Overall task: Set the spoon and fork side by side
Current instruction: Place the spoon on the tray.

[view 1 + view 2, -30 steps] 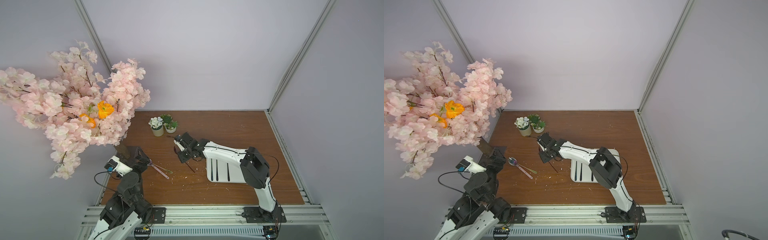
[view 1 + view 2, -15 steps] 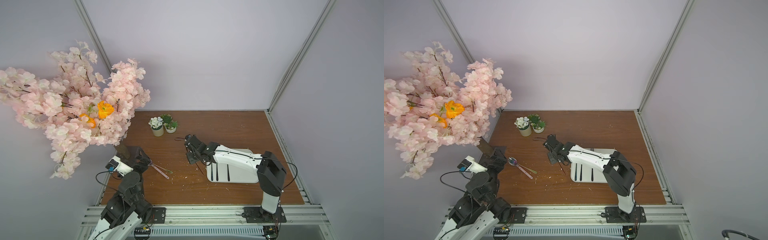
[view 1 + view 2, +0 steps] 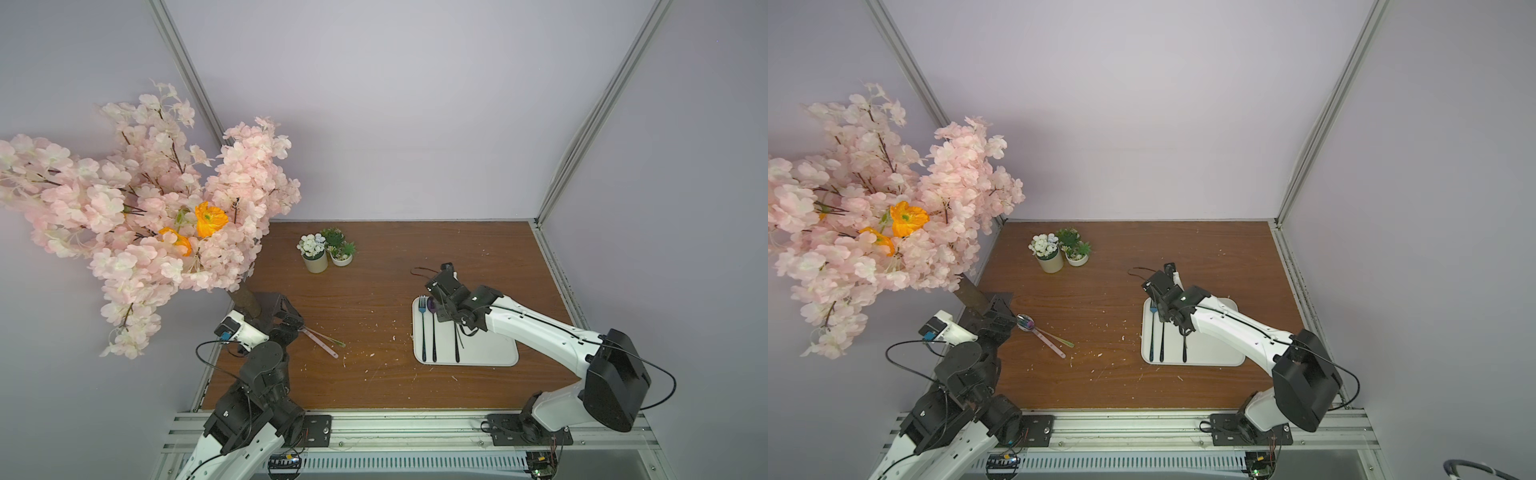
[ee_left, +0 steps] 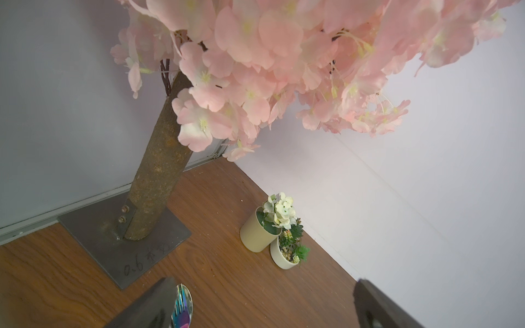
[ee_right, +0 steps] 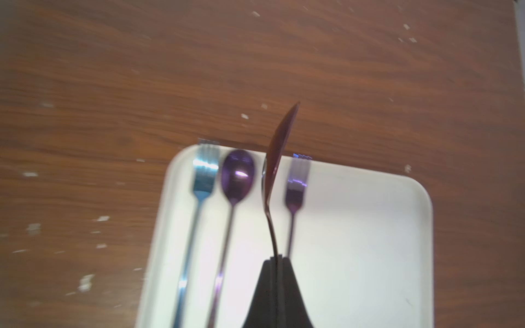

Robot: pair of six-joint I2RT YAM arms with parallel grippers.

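White tray (image 3: 490, 353) already bore one fork (image 5: 203, 176) and spoon (image 5: 238, 176) paired along its nine o'clock edge. Right gripper (image 5: 276, 259), clamped on a second spoon (image 5: 281, 136), hung at nine o'clock of a lone fork (image 5: 297, 181), unplaced. Left gripper (image 3: 286, 318) gaped empty beside another overlapping pair (image 3: 1050, 338)

Left arm (image 3: 244, 331) and right arm (image 3: 540, 332): white link shells, black joint housings (image 3: 615, 378), black gripper fingers (image 5: 264, 295), looping black cables (image 3: 674, 380), bolted black base plates (image 3: 521, 429).
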